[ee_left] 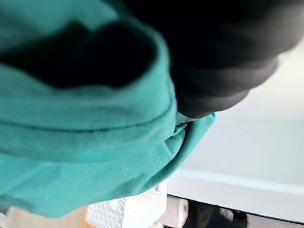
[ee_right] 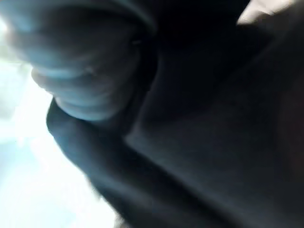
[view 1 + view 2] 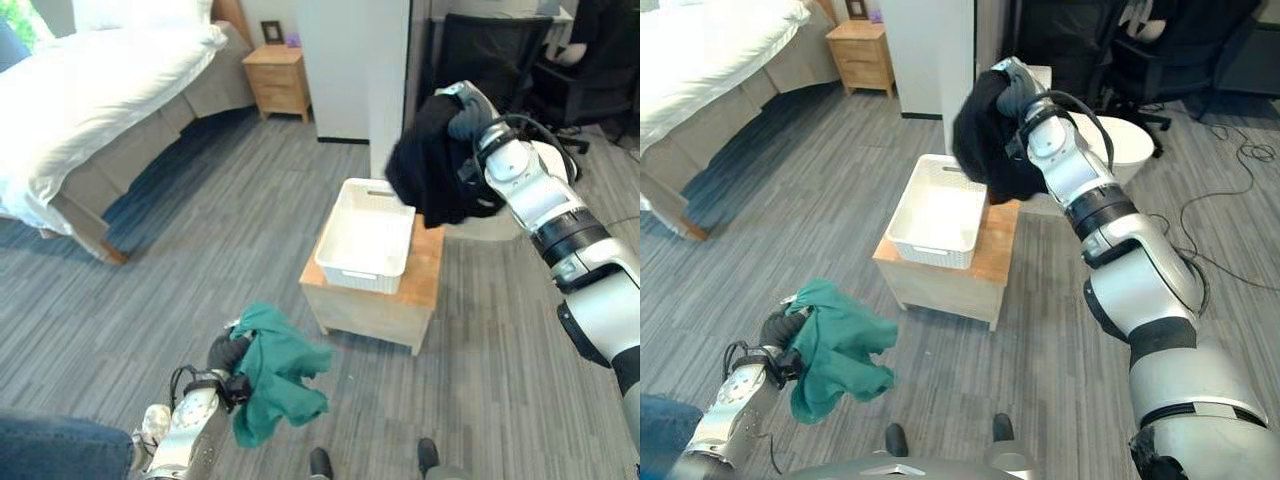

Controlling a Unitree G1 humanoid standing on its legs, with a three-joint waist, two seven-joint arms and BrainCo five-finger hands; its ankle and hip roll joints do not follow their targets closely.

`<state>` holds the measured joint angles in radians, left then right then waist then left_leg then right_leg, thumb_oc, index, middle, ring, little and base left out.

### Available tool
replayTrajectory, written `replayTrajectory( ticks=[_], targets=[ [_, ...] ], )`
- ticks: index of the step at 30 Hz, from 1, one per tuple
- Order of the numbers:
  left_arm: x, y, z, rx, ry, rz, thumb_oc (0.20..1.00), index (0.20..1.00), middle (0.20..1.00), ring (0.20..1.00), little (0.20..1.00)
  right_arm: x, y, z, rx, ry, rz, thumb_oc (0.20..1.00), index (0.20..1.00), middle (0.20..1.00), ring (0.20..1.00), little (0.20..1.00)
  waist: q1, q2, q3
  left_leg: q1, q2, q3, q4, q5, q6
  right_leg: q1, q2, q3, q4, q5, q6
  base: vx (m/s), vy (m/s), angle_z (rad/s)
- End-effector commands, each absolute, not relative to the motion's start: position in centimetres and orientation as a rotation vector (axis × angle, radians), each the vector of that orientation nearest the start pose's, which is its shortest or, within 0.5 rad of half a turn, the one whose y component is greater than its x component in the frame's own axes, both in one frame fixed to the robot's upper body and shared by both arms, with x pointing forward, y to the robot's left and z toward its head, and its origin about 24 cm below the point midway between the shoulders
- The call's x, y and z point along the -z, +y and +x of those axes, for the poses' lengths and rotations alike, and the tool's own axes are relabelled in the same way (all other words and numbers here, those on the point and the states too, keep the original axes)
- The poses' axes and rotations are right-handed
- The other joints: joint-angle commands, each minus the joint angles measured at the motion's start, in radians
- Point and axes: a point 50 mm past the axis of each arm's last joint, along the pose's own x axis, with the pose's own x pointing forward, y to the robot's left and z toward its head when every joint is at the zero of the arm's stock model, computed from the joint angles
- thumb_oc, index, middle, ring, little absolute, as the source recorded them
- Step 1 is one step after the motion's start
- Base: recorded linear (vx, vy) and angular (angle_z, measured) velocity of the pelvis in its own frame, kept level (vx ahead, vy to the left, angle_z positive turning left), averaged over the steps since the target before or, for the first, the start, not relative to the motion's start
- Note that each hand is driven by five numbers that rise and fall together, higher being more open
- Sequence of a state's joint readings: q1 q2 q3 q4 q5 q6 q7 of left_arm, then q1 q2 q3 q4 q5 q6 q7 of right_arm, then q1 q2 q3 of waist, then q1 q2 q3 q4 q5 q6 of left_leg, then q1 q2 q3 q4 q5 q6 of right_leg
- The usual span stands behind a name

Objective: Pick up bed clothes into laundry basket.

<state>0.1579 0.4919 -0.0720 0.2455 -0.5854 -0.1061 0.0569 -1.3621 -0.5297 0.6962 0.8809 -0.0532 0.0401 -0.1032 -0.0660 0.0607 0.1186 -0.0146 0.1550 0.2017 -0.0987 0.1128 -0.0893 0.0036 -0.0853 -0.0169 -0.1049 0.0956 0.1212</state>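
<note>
Clutching a black garment (image 3: 432, 165) bunched above the white laundry basket (image 3: 368, 236), the right hand (image 3: 468, 118) is raised; the left hand (image 3: 228, 354) grips crumpled teal cloth (image 3: 280, 385) low. No writing legible.

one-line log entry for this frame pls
left robot hand: holds green garment, low | right robot hand: holds black garment by white basket's far right corner | basket: empty, on wooden table

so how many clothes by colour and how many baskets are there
Green garment, held in the left hand: 1
Black garment, held in the right hand: 1
White laundry basket on the small wooden table: 1
Total: 3
</note>
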Motion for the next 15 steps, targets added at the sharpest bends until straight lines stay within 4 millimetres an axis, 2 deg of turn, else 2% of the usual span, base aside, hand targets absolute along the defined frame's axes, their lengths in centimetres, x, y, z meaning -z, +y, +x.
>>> replayTrajectory(
  ticks=[1, 8, 10, 15],
  targets=[
    [-3.0, 28.6, 22.2, -0.203, 0.091, 0.004, 0.200, 0.200, 0.200, 0.200, 0.200, -34.5, -13.7, 41.0, 0.154, -0.542, -1.151, 0.200, 0.200, 0.200, 0.200, 0.200, 0.011, -0.056, -0.015, 0.062, -0.036, -0.027, 0.011, -0.072, -0.009, -0.017, 0.007, 0.039, 0.022, -0.069, -0.011, 0.03, -0.004, 0.08],
    [-2.9, 28.7, 22.1, -0.232, 0.082, -0.003, 0.200, 0.200, 0.200, 0.200, 0.200, -35.8, -13.0, 40.6, 0.175, -0.592, -1.156, 0.200, 0.200, 0.200, 0.200, 0.200, 0.023, -0.043, -0.013, 0.031, -0.042, -0.047, 0.011, -0.062, -0.011, -0.034, 0.004, 0.018, 0.021, -0.069, -0.010, 0.01, -0.002, 0.08],
    [-2.8, 28.6, 22.0, -0.236, 0.083, -0.006, 0.200, 0.200, 0.200, 0.200, 0.200, -36.5, -11.8, 40.3, 0.159, -0.632, -1.165, 0.200, 0.200, 0.200, 0.200, 0.200, 0.031, -0.038, -0.010, 0.019, -0.044, -0.053, 0.011, -0.058, -0.012, -0.038, 0.001, 0.012, 0.020, -0.069, -0.011, 0.02, -0.007, 0.09],
    [-2.2, 28.4, 21.6, -0.249, 0.104, -0.024, 0.200, 0.200, 0.200, 0.200, 0.200, -37.2, -10.5, 39.7, 0.135, -0.690, -1.181, 0.200, 0.200, 0.200, 0.200, 0.200, 0.037, -0.029, -0.004, 0.014, -0.048, -0.060, 0.011, -0.058, -0.010, -0.036, -0.003, 0.005, 0.019, -0.074, -0.011, 0.01, 0.001, 0.02]
  ],
)
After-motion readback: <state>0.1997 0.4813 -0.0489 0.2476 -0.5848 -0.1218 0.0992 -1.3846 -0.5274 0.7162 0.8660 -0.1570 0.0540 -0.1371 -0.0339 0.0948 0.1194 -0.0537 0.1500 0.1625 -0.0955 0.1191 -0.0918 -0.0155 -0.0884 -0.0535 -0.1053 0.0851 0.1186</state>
